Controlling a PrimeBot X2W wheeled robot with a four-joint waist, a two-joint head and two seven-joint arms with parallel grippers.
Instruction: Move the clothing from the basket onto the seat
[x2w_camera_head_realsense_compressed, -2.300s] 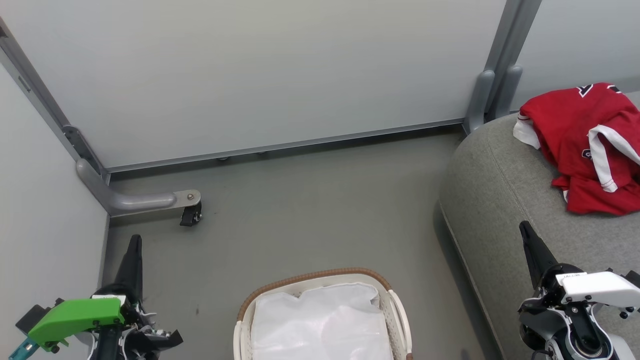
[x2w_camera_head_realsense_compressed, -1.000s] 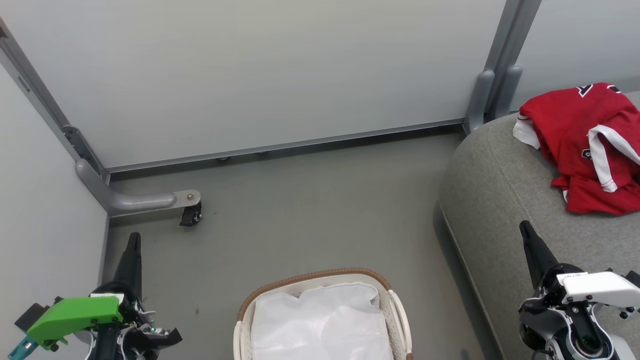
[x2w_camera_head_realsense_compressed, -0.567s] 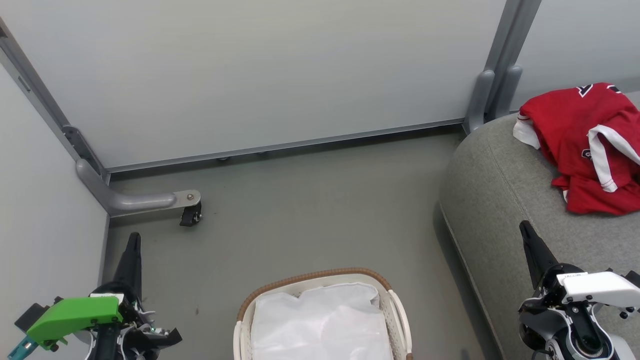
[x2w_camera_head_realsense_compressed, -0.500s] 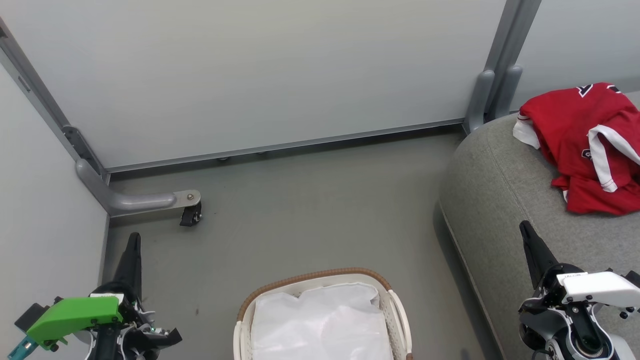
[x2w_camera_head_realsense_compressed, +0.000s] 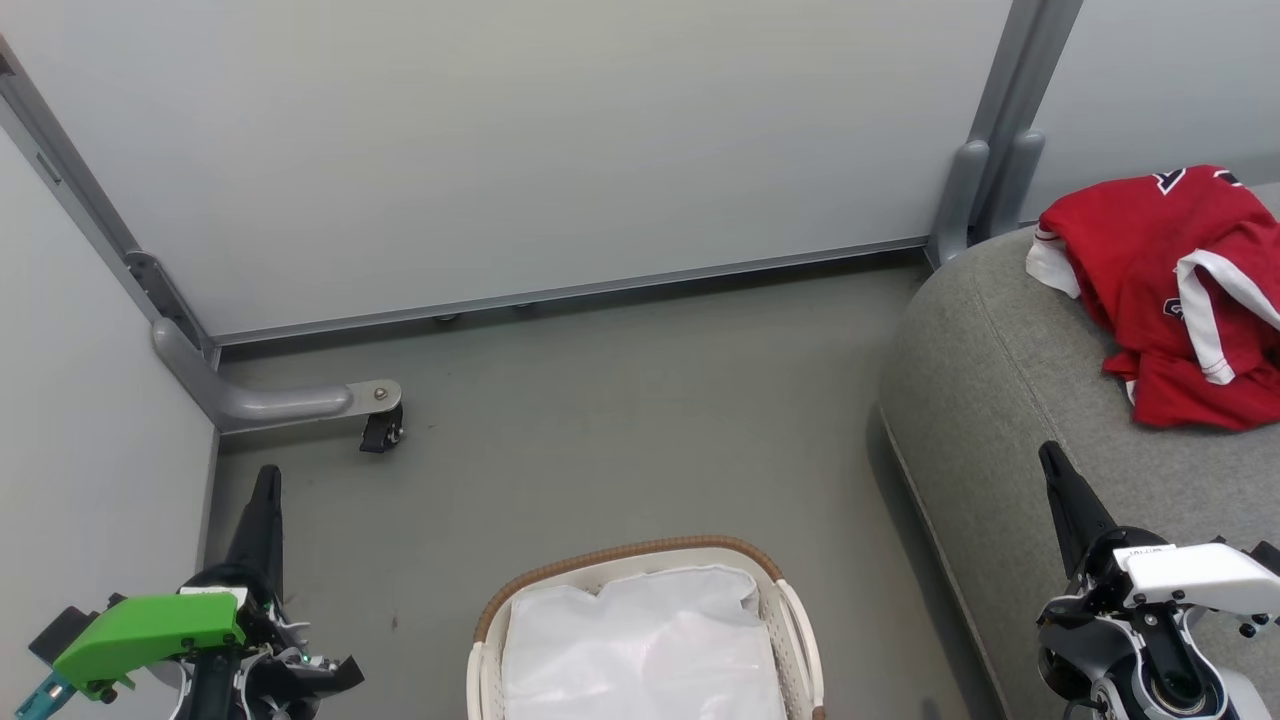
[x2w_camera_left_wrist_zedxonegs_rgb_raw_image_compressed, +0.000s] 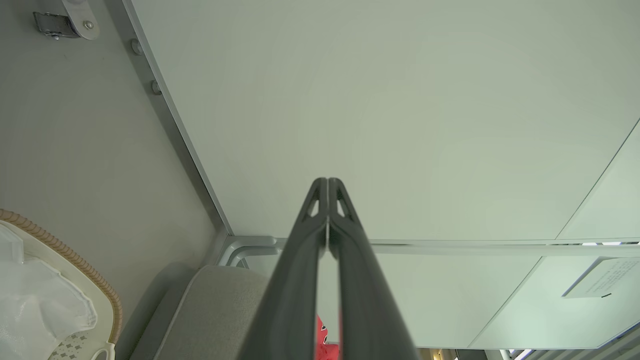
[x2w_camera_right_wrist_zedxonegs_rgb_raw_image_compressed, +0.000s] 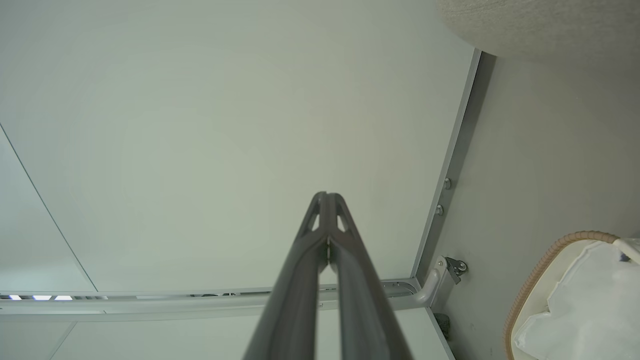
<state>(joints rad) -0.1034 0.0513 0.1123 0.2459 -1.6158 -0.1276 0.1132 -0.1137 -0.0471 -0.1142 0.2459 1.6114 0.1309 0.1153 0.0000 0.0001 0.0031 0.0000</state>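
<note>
Left gripper (x2w_camera_head_realsense_compressed: 268, 478) is seen at the lower left, fingers pressed together on nothing and pointed up the head view. The right gripper (x2w_camera_head_realsense_compressed: 1048, 455) is likewise closed and empty above the seat (x2w_camera_head_realsense_compressed: 1000, 380). The clothing (x2w_camera_head_realsense_compressed: 1150, 270) is heaped crumpled on the seat's far end, well apart from both grippers. It is cut by the right edge, so its long axis cannot be told. The basket (x2w_camera_head_realsense_compressed: 640, 548) is lined with white plastic (x2w_camera_head_realsense_compressed: 640, 640).

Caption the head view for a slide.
Red clothing heaped on the grey seat, basket showing its white liner, left hand and right hand shut and empty.
</note>
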